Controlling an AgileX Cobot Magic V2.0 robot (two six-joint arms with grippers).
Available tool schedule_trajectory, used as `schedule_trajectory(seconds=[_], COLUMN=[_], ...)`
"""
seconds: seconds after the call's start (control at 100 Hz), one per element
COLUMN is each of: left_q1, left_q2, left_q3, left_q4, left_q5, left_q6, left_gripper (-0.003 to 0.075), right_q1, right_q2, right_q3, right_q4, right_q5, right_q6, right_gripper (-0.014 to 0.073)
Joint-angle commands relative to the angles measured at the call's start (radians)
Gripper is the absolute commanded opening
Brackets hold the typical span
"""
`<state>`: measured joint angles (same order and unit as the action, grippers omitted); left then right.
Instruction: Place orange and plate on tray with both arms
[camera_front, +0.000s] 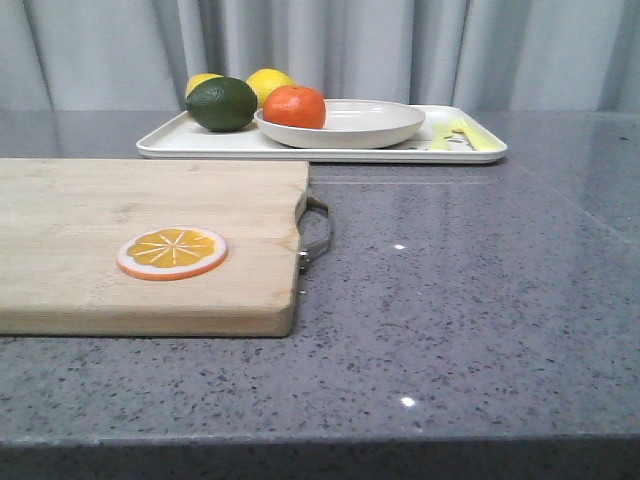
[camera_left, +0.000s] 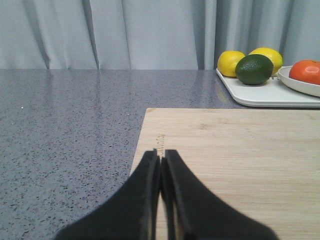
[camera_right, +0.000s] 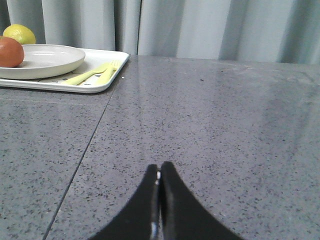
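You have the orange (camera_front: 294, 106) in the plate (camera_front: 380, 125) on the tray (camera_front: 200, 143) at the table's (camera_front: 470, 300) back, lemons (camera_front: 270, 80) and lime (camera_front: 221, 103) left of it, forks (camera_front: 462, 132) right, and the board (camera_front: 100, 230) with its slice (camera_front: 172, 252) front-left.

counter (camera_front: 480, 300): speckled grey stone look, polished, glinting. cutting board (camera_front: 120, 240): pale wood, matt, visible grain; handle (camera_front: 318, 228): brushed metal. tray (camera_front: 200, 143) and plate (camera_front: 370, 125): smooth off-white, soft sheen. orange (camera_front: 295, 106): glossy skin. lime (camera_front: 221, 103): dark, slightly shiny. curtain (camera_front: 400, 50): grey cloth, matt, pleated.
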<state>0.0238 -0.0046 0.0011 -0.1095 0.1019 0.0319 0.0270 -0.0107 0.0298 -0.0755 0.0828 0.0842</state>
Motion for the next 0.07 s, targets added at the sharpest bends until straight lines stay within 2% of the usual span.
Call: schedule_trajectory(seconds=[0.0, 0.06], left_q1=[0.0, 0.0], left_q2=[-0.034, -0.034], left_q3=[0.009, 0.009], left_q4=[0.0, 0.0], left_q5=[-0.072, -0.072], left_q6=[0.0, 0.0], left_gripper=[-0.002, -0.002], right_q1=[-0.007, -0.007], right_q2=[-0.013, -0.013], right_q3=[-0.024, -0.024], right_q4=[-0.005, -0.005], right_q5=[-0.069, -0.069], right_q6=[-0.003, -0.003], right_gripper=[-0.0067, -0.0067])
